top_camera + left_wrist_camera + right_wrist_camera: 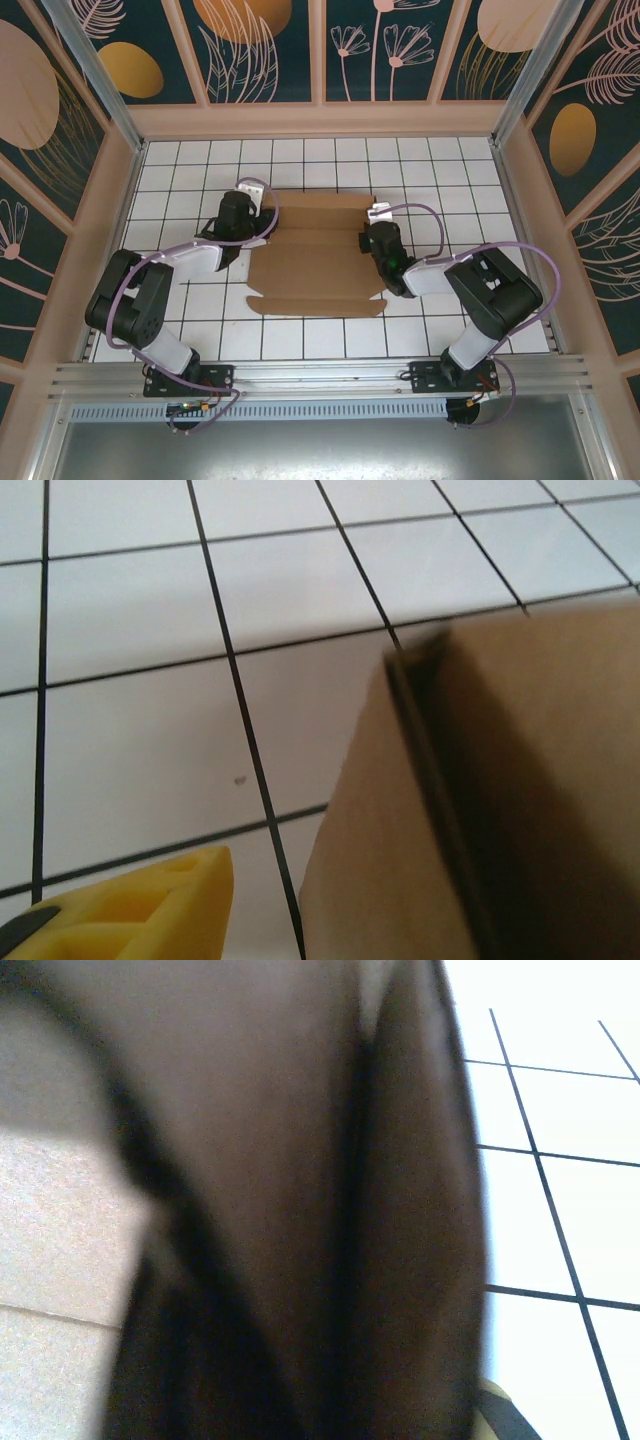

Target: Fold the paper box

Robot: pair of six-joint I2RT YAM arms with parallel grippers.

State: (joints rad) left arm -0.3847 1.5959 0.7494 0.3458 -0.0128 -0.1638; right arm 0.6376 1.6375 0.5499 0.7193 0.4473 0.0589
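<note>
The left gripper (255,205) sits at the ten o'clock corner of the paper box (315,260), right on its left edge. From the left wrist, one yellow finger (140,910) shows at seven o'clock. A raised cardboard wall (520,780) stands close by at four o'clock, with a dark seam where two layers meet. This gripper's jaws are apart, not clamped on anything.

The paper box lies in the middle of the white tiled table (180,180), between the two arms. It is plain brown cardboard, mostly spread flat with its inner face up. Creases run across it from nine to three o'clock. A narrow flap lies along its six o'clock edge, and the twelve o'clock edge is straight. Nothing but bare cardboard shows on its face.

The right gripper (374,228) is at the box's three o'clock edge. Its jaws are together. From the right wrist, dark, blurred cardboard (280,1160) runs straight down toward them, so they look pinched on that side flap.
</note>
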